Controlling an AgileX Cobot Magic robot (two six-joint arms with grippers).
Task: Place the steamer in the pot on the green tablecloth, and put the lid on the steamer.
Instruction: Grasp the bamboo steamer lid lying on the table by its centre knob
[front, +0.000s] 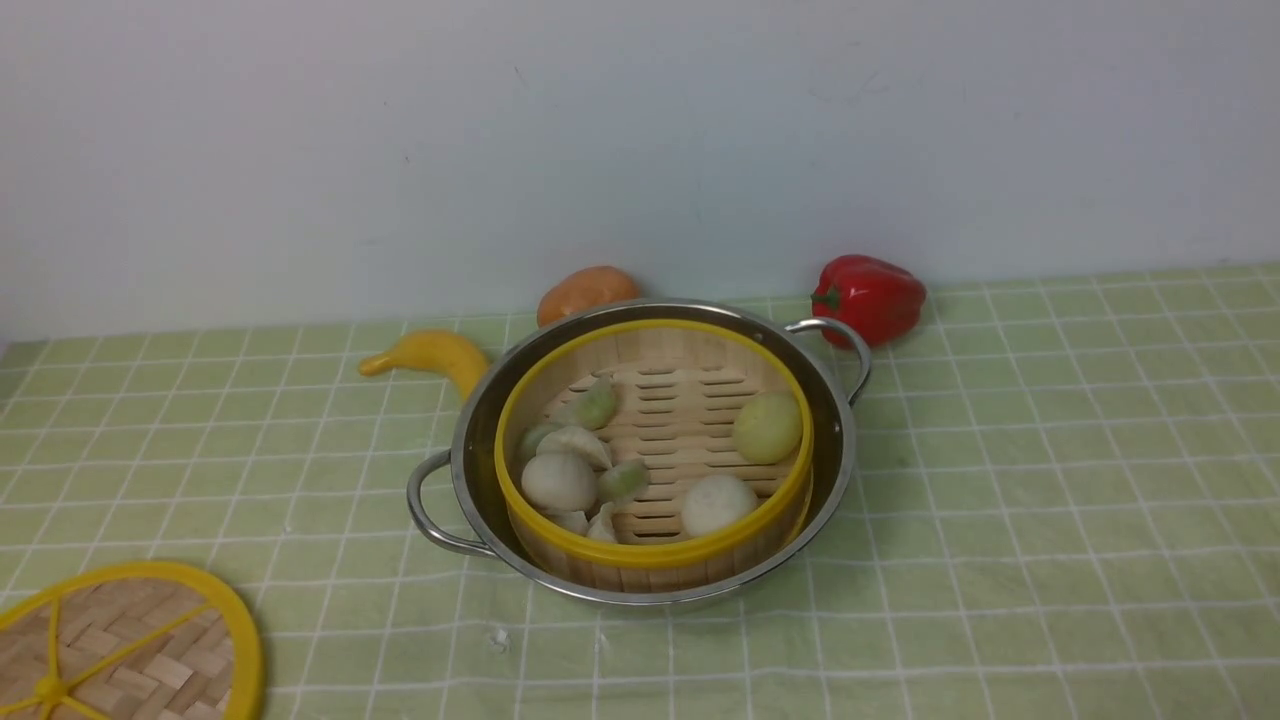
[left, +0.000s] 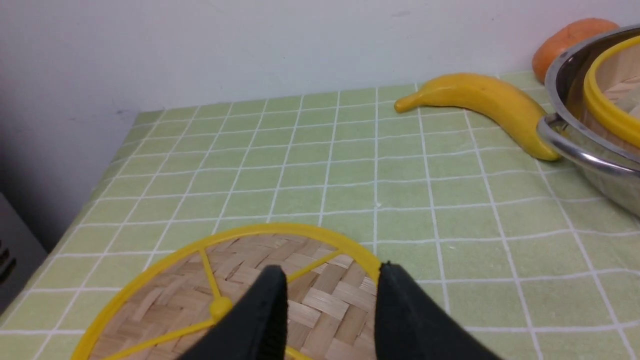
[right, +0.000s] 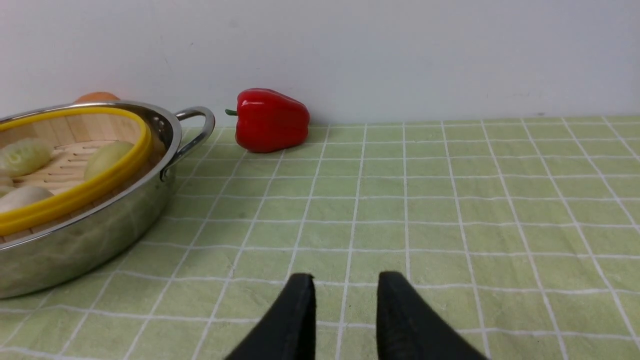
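Observation:
The bamboo steamer (front: 655, 553) sits inside the steel pot (front: 838, 440) at the middle of the green tablecloth (front: 1050, 500), holding several buns and dumplings. It has no cover on it. The lid (front: 130, 640) lies flat on the cloth at the near left. Neither gripper shows in the front view. In the left wrist view my left gripper (left: 332, 270) hangs open just over the lid (left: 260, 255), one finger above the weave, the other at its yellow rim. My right gripper (right: 345, 280) is open over bare cloth, to the right of the pot (right: 90, 240), with nothing between its fingers.
A yellow banana (front: 430, 355) lies behind the pot on the left and an orange vegetable (front: 585, 292) behind it by the wall. A red pepper (front: 870, 297) stands at the back right. The cloth's left edge (left: 75, 220) drops off near the lid.

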